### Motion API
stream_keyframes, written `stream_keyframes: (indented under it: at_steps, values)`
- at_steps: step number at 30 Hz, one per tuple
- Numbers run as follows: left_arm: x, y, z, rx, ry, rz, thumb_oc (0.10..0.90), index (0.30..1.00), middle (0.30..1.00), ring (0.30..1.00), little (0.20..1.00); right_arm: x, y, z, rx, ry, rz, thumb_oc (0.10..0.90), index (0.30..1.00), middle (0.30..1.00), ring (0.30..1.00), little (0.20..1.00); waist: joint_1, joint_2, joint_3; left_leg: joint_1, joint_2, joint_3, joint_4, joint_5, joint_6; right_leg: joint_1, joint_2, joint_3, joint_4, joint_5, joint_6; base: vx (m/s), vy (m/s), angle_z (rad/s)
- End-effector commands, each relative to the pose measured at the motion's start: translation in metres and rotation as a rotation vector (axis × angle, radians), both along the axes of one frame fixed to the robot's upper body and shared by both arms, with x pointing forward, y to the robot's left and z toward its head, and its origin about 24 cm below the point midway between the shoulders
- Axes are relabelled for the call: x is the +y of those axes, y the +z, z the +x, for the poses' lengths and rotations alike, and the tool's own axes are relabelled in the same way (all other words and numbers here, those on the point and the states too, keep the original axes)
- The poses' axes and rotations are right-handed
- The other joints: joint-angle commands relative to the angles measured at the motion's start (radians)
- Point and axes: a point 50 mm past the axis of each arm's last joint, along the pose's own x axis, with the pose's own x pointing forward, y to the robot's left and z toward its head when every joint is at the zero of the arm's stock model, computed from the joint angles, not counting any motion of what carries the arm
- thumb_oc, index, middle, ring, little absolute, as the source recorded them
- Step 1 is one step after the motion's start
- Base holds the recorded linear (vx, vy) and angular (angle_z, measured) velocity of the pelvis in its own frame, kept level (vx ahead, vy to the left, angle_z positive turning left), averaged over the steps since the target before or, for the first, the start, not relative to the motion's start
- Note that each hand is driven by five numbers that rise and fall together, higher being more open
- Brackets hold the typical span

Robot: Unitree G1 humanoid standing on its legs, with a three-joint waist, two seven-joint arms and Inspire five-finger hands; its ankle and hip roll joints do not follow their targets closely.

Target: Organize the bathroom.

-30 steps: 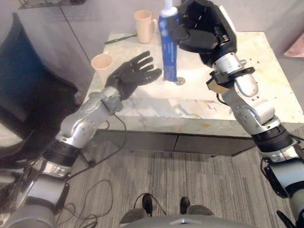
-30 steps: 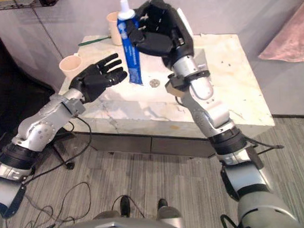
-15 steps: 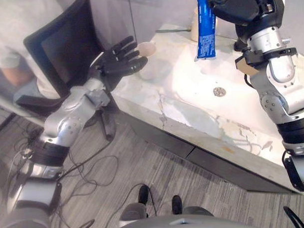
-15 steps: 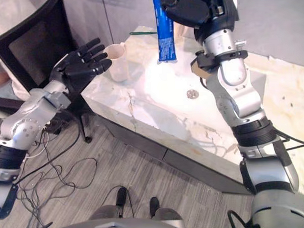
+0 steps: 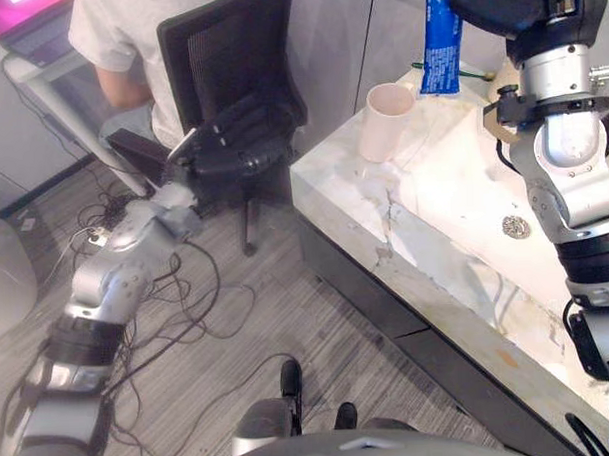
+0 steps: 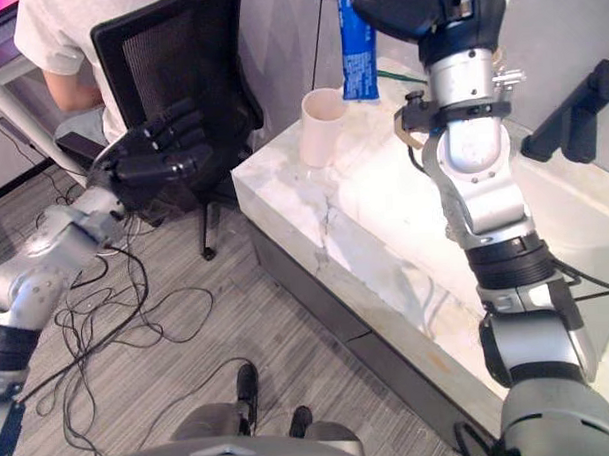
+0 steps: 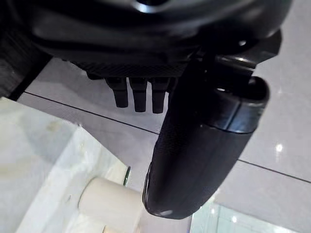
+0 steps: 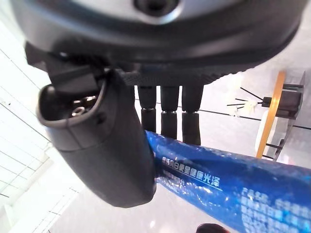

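blue tube | white print, brand lettering and small lines | not read out

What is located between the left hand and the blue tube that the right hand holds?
In the left eye view, the pale cup stands on the marble counter between the left hand and the blue tube held by the right hand.

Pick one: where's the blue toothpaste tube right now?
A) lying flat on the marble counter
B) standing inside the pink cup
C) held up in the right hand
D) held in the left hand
C: the right hand is curled round the blue toothpaste tube, raised above the marble counter.
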Motion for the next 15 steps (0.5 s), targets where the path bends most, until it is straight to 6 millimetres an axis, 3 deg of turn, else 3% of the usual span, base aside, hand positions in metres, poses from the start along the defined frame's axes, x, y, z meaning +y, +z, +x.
stream_keyframes:
  at_steps: [1,15]
  values:
    - [0.025,0.029,-0.008,-0.154,0.054,-0.006,0.800,0.900,0.900,0.900,0.900,-0.004,0.057,-0.028,-0.316,0.011,-0.001,0.400,0.300,0.300,0.300,0.300,0.020,-0.020,-0.166,0.102,0.050,0.050,-0.003,-0.091,-0.071,-0.071,-0.008,0.050,0.022,0.050,0.115,0.11,0.005,0.25]
    - [0.045,-0.023,-0.028,-0.005,0.136,-0.003,0.800,0.900,0.900,0.900,0.900,-0.034,0.021,-0.024,-0.255,-0.184,0.003,0.400,0.300,0.300,0.300,0.300,0.029,-0.007,-0.174,0.107,0.021,0.049,-0.003,-0.113,-0.038,-0.089,-0.044,0.042,0.046,0.060,0.140,0.13,0.047,0.10]
